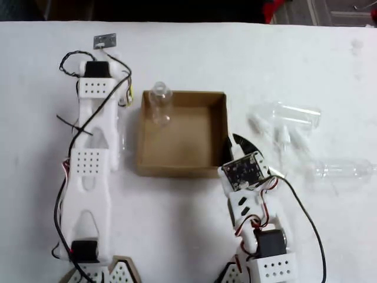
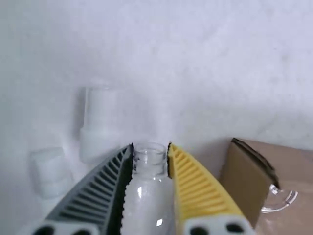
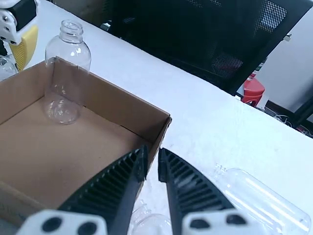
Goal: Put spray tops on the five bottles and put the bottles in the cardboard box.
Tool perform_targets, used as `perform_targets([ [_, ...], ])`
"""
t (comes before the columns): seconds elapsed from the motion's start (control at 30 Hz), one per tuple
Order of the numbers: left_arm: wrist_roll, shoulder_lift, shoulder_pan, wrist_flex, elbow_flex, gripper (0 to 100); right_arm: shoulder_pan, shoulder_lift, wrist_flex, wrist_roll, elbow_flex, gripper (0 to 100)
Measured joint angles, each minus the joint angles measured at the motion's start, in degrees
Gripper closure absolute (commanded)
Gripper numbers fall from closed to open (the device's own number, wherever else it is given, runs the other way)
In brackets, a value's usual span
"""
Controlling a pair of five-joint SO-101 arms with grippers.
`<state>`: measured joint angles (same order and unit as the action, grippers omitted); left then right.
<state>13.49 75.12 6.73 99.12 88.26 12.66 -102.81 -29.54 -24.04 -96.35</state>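
My left gripper [image 2: 150, 149] is shut on the neck of a clear, uncapped bottle [image 2: 146, 196], just off the left wall of the cardboard box [image 1: 219, 132]. Two white spray tops [image 2: 97, 122] lie on the table beyond the bottle's mouth. Another uncapped bottle [image 1: 159, 101] stands upright in the box's far left corner [image 3: 68, 51]. My right gripper [image 1: 237, 142] hangs at the box's right wall [image 3: 152, 156], its fingers a narrow gap apart with nothing between them. Clear bottles [image 1: 288, 115] and several spray tops [image 1: 284, 137] lie to its right.
The left arm [image 1: 91, 159] stretches along the box's left side. A further clear bottle [image 1: 344, 171] lies at the far right. The left arm's camera board shows near the table's far edge. A black chair [image 3: 195, 34] stands beyond the table.
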Motion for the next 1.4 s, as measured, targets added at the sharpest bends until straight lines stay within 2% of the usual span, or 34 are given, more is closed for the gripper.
perform_targets([
  [0.27, 0.00, 0.00, 0.00, 0.00, 0.00, 98, 0.00, 0.00, 0.00, 0.00, 0.00, 97.4],
  [0.43, -0.09, -0.88, -1.05, 2.81, 3.96, 98, 0.00, 0.00, 0.00, 0.00, 0.00, 97.4],
  [0.83, -0.09, -20.40, -3.34, 2.81, 1.41, 98, 0.00, 0.00, 0.00, 0.00, 0.00, 97.4],
  [1.0, -0.09, -35.34, -4.48, 2.81, -11.16, 98, 0.00, 0.00, 0.00, 0.00, 0.00, 97.4],
  [1.23, -0.09, -64.44, -13.19, 2.81, -43.34, 98, 0.00, 0.00, 0.00, 0.00, 0.00, 97.4],
  [1.4, 0.00, -82.99, -16.18, -5.10, -62.77, 98, 0.00, 0.00, 0.00, 0.00, 0.00, 97.4],
])
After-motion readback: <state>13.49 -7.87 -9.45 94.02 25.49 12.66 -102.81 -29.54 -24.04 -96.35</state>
